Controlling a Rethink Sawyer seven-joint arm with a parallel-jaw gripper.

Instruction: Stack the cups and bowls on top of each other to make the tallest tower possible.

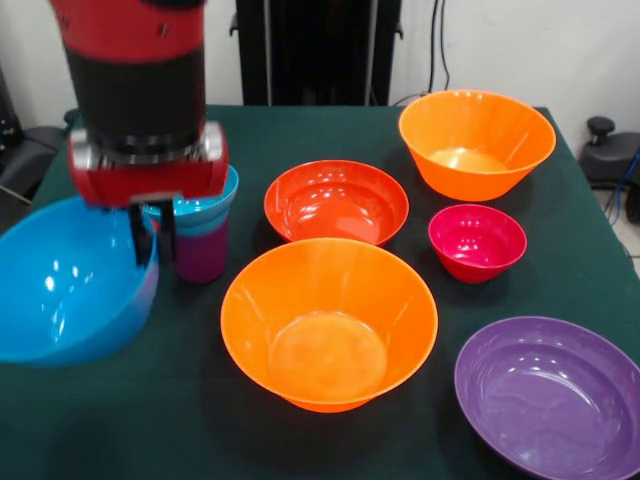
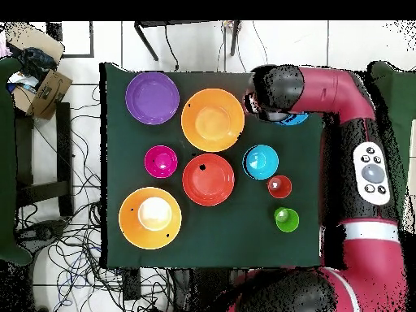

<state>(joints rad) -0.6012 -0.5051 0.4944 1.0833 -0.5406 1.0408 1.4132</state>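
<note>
My gripper (image 1: pixel 153 245) is shut on the right rim of the large blue bowl (image 1: pixel 60 285), which hangs tilted at the table's left edge. Just right of it, the purple cup (image 1: pixel 202 255) stands with the small teal bowl (image 1: pixel 205 205) on top. In the overhead view the arm's wrist (image 2: pixel 276 91) hides the gripper, and only a sliver of the blue bowl (image 2: pixel 294 119) shows. The teal bowl (image 2: pixel 261 162), orange cup (image 2: pixel 279 187) and green cup (image 2: pixel 286 219) stand nearby. Both cups are hidden in the front view.
A large orange bowl (image 1: pixel 328 320) sits front centre, with the shallow red-orange bowl (image 1: pixel 335 200) behind it. A second orange bowl (image 1: pixel 476 140) is back right, the magenta bowl (image 1: pixel 477 240) mid right, and the large purple bowl (image 1: pixel 550 400) front right.
</note>
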